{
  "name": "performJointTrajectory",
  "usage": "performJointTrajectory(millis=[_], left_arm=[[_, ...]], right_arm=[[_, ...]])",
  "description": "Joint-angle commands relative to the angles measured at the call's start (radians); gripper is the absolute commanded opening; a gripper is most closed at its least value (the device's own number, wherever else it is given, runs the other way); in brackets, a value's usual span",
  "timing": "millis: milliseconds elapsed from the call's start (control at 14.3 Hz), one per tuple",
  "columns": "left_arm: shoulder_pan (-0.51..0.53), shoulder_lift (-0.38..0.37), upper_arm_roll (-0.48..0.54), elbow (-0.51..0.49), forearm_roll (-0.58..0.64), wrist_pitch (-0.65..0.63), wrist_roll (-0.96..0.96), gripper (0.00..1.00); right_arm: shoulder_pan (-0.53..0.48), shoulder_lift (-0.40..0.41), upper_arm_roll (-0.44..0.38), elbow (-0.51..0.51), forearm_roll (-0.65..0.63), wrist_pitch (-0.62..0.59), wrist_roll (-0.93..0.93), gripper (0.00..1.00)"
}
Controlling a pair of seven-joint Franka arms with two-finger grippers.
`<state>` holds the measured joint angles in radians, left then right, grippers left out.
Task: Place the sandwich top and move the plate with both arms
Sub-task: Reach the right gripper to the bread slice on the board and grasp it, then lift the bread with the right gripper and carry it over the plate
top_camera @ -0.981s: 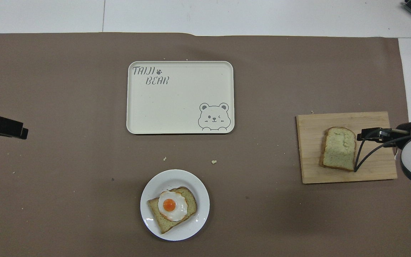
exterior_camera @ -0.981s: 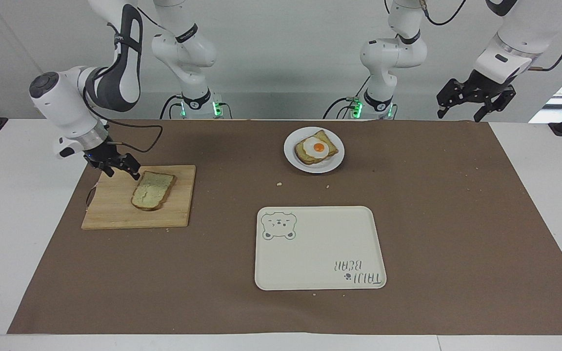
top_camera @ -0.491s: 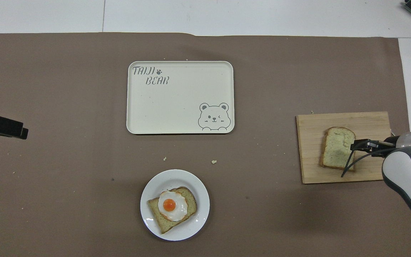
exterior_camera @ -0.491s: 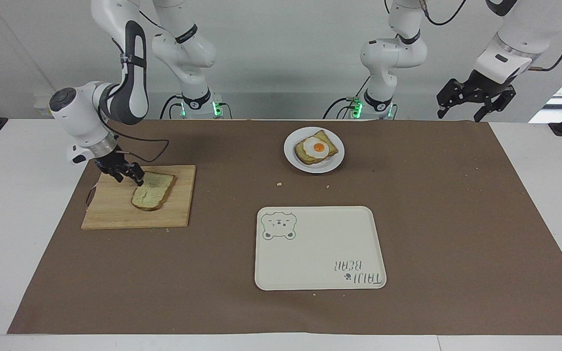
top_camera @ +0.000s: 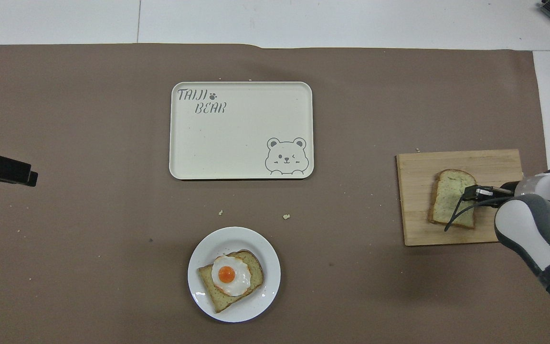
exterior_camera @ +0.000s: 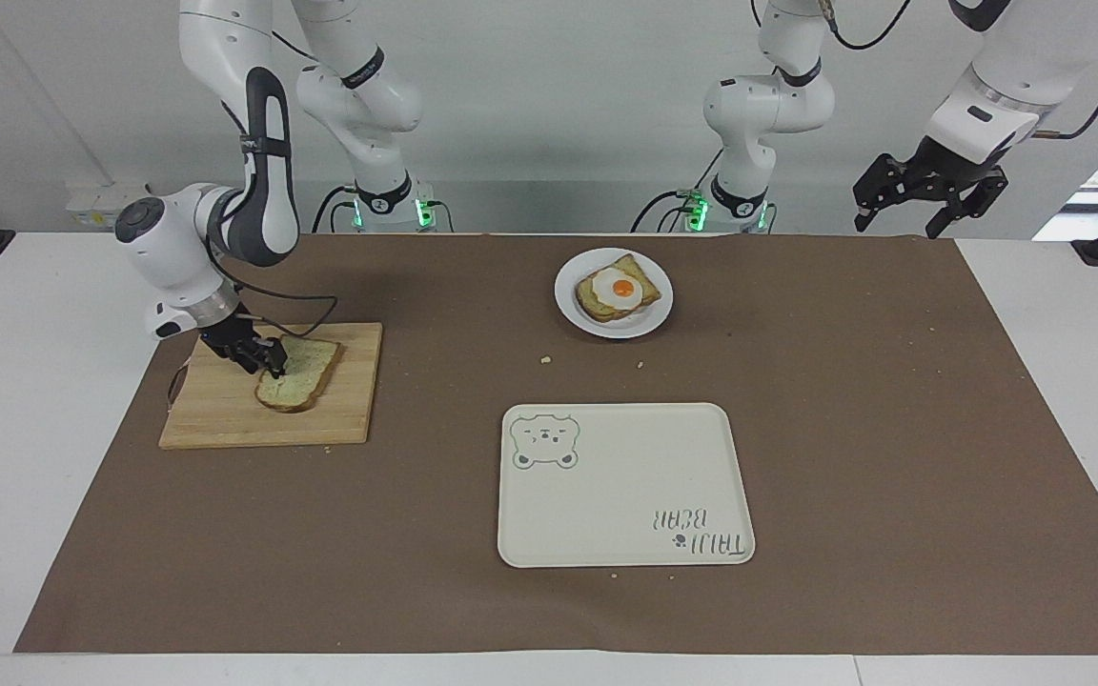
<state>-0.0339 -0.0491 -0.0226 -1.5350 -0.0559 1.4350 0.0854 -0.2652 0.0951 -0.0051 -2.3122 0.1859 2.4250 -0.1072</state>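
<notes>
Coming down over the wooden cutting board (exterior_camera: 273, 400), the right tool (exterior_camera: 263, 360) now straddles the edge of the pale, brown-crusted sandwich top (exterior_camera: 299, 373), fingers apparently parted, so a grasp looks imminent. Left tool (exterior_camera: 925, 195) waits raised, open, beside the tabletop. Small round white plate (exterior_camera: 573, 310) sits nearer the robots.
</notes>
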Motion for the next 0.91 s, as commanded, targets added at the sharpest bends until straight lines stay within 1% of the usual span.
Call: performJointTrajectory(millis=[0,140,280,350,561,771,841], left_arm=[[0.008,-0.002,-0.003,0.016,-0.007,-0.025,-0.003,1.00],[0.008,-0.002,-0.003,0.016,-0.009,-0.025,-0.003,1.00],[0.008,-0.002,-0.003,0.016,-0.009,-0.025,-0.003,1.00],[0.008,-0.002,-0.003,0.016,-0.007,-0.025,-0.003,1.00],[0.008,-0.002,-0.003,0.016,-0.007,-0.025,-0.003,1.00],[0.008,-0.002,-0.003,0.016,-0.007,-0.025,-0.003,1.00],[0.008,-0.002,-0.003,0.016,-0.009,-0.025,-0.003,1.00]], right_arm=[[-0.006,0.028,-0.003,-0.006,0.020,0.034,-0.019,0.00],[0.020,0.031,-0.004,-0.004,0.069,0.033,-0.019,0.00],[0.021,0.017,-0.003,0.013,0.073,0.023,-0.023,0.00],[0.023,0.002,-0.003,0.028,0.073,-0.003,-0.025,0.00],[0.023,-0.046,0.007,0.100,0.073,-0.197,-0.032,0.00],[0.066,-0.107,0.014,0.116,0.076,-0.296,-0.035,0.00],[0.082,-0.113,0.016,0.117,0.105,-0.320,-0.046,0.00]])
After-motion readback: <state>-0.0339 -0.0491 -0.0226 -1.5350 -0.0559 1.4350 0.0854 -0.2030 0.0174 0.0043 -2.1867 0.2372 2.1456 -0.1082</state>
